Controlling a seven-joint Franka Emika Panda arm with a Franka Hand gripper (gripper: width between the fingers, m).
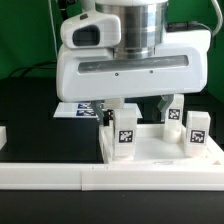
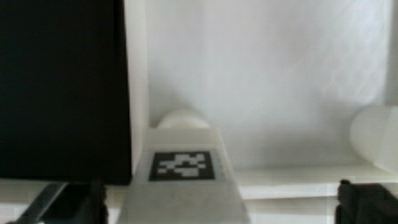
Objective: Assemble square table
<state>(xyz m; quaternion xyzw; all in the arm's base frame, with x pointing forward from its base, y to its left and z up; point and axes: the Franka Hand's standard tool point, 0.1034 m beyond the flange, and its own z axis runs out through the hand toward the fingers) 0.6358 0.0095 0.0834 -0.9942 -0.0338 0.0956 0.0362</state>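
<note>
Nearest the camera in the exterior view, one long white border rail (image 1: 60, 176) runs across the front of the black table (image 1: 25, 110). Just behind it lies one square slab (image 1: 150, 150), white. Four legs can be counted standing upright: one at the slab's front corner (image 1: 124, 128), one on the exterior view's right (image 1: 198, 130), one further back (image 1: 173, 110), one partly hidden behind the first; the other three each show a tag. Behind the slab, the marker board (image 1: 75, 108) lies flat, partly hidden by the arm's large white body.

The jaws (image 1: 133, 106) stand wide apart and grip nothing. In the wrist view both dark fingertips (image 2: 63, 203) flank a tagged leg (image 2: 178, 165), which sits between them untouched.
</note>
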